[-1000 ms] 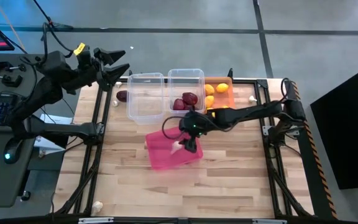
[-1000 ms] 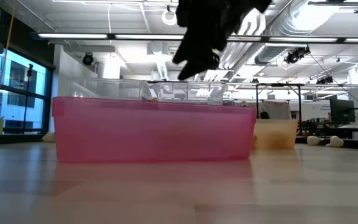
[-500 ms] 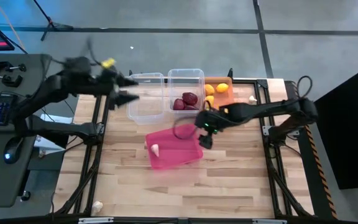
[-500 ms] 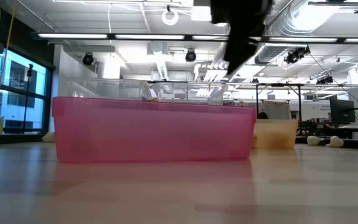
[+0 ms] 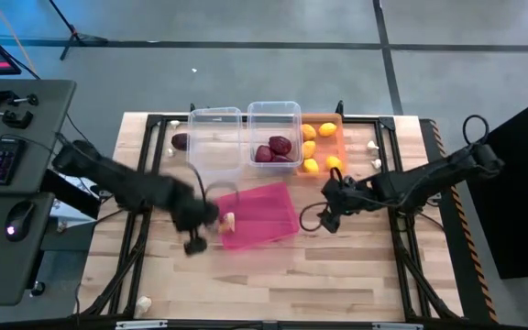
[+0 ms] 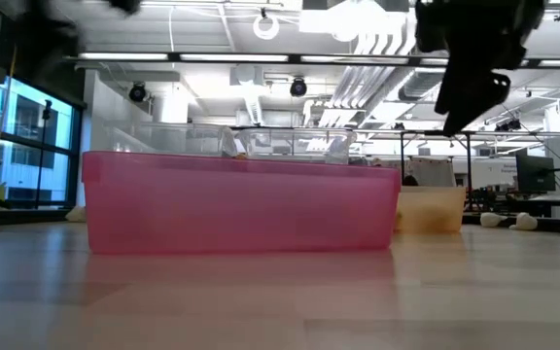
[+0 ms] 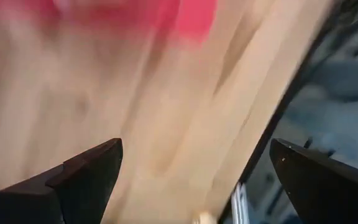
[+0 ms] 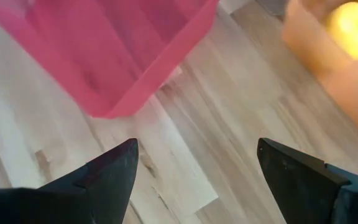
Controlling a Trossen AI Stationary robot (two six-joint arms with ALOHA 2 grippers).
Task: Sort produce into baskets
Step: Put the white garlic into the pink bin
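Pale wooden planks make up the counter (image 5: pixel 273 275), framed by dark rails, with a grey floor around it. Near its middle lies the bright pink shallow plastic bin (image 5: pixel 259 218), tilted askew to the counter's edges, and one small white garlic bulb (image 5: pixel 229 220) sits inside at the end nearer the left arm. Along the far edge stand two clear see-through bins side by side: the empty-looking one (image 5: pixel 214 142) and the other (image 5: pixel 274 136) holding dark red-purple round pieces (image 5: pixel 274 149). Just beside them the orange bin (image 5: pixel 324 142) holds yellow lemon-like fruits (image 5: pixel 320 147); its near end is partly hidden by the right arm. Another dark red piece (image 5: pixel 181 141) lies on the counter beside the empty clear bin, and white bulbs (image 5: pixel 372 144) lie beyond the orange bin.

The left hand (image 5: pixel 195 240) is smeared by blur just beside the pink bin's end; its wrist view shows the fingers spread wide over bare wood. The right hand (image 5: pixel 326 218) hovers beside the pink bin's other end, fingers wide apart and empty. From the low view the pink bin's wall hides whatever lies inside it.
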